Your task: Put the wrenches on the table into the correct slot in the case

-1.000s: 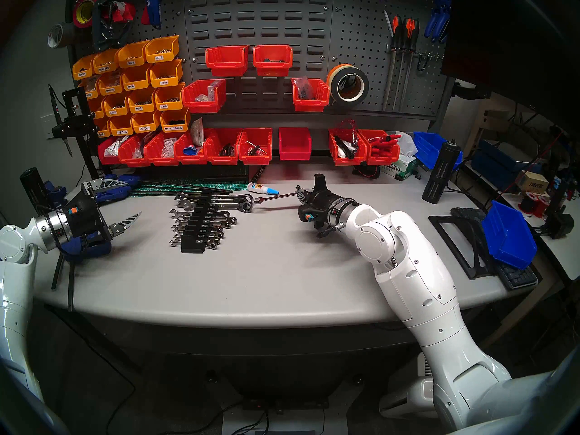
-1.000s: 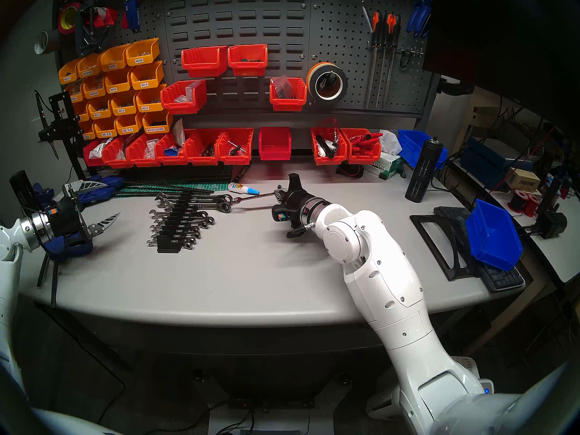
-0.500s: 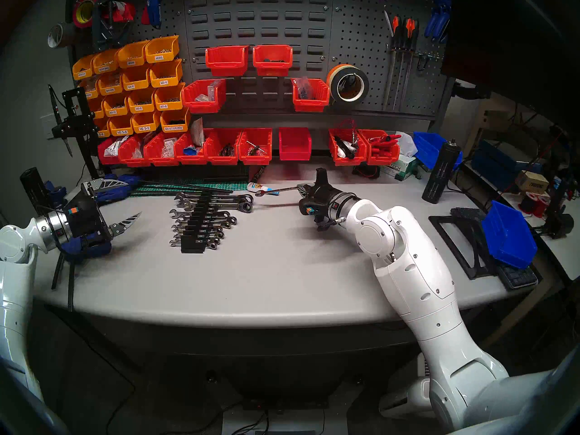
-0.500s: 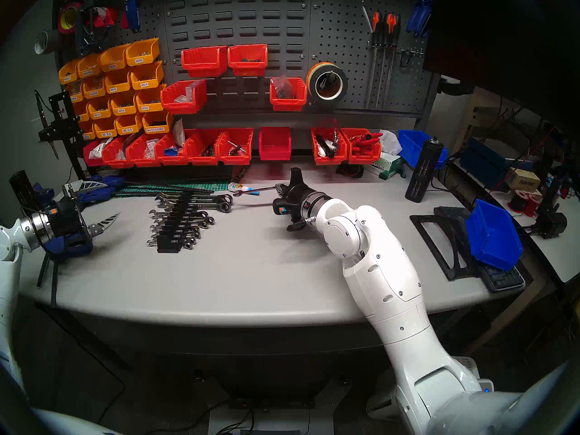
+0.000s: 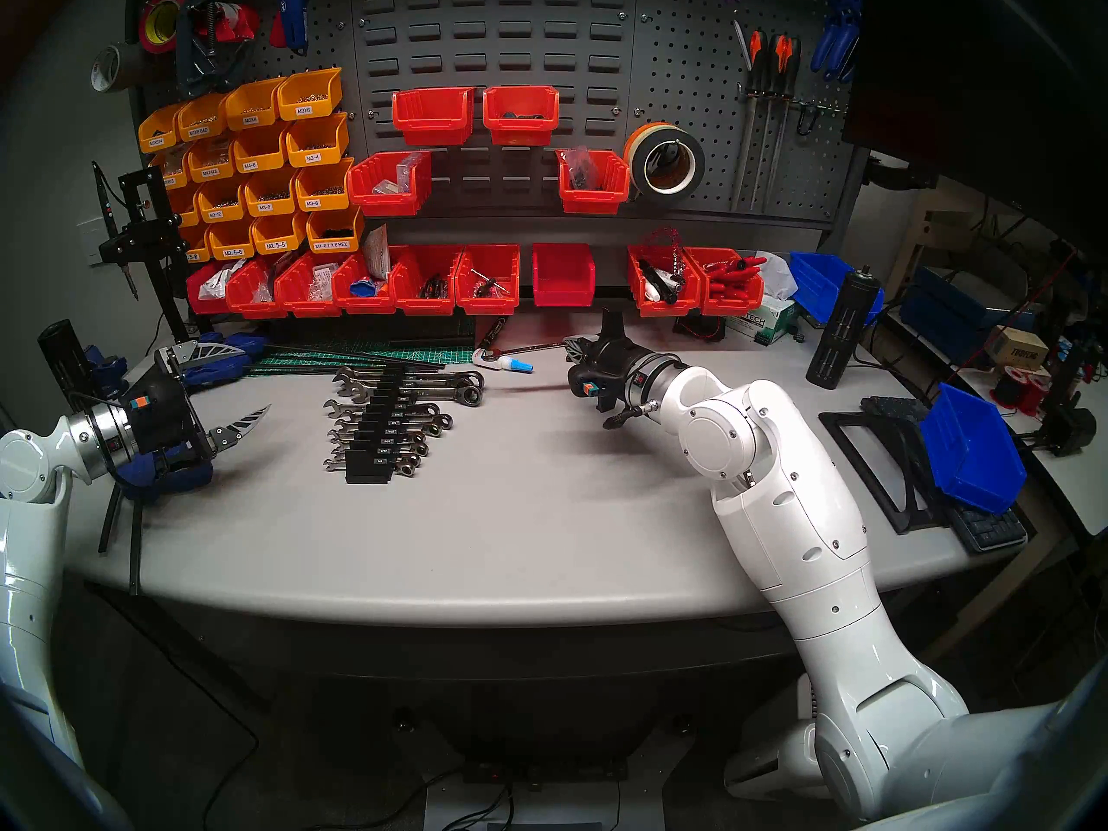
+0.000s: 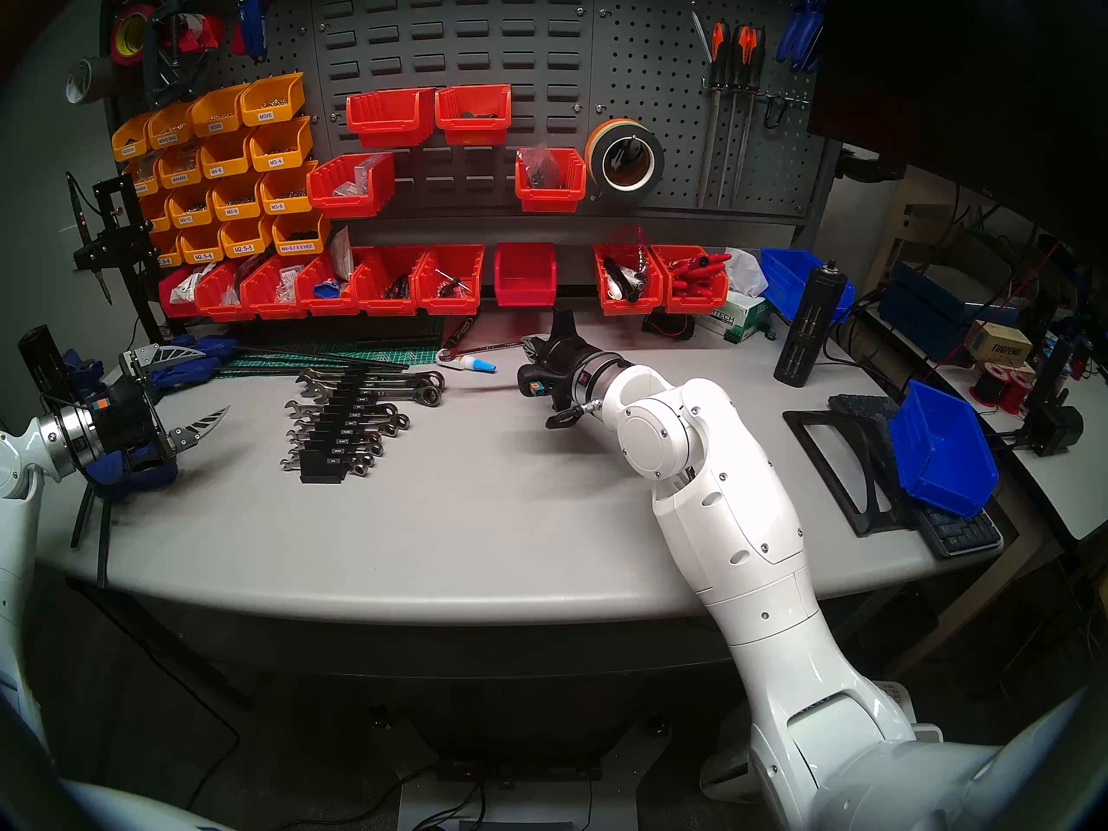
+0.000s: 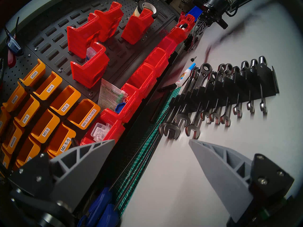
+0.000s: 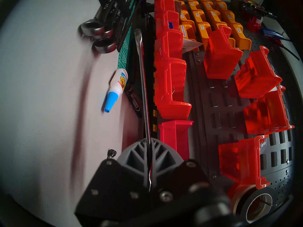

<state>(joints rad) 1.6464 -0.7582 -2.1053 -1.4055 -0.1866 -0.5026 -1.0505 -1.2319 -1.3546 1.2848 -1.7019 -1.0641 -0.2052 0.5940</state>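
- The right gripper (image 5: 577, 350) has its grey ribbed fingers (image 8: 141, 153) clamped on the ring end of a long shiny chrome combination wrench (image 5: 527, 349), held clear of the grey table (image 5: 539, 512) above a white glue bottle with a blue cap (image 5: 506, 363).
- The narrow black stepped rack (image 5: 384, 434) sits well left, most grooves filled.
- Advice: match the wrench to its size label, keep the shank level and square to the groove, then lower gently.
- The left gripper (image 5: 240, 386) hangs open, empty.

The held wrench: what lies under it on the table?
Under the wrench, raised in the shut right end effector, lie a glue bottle and a black marker. Its ring end is hidden between the fingers.
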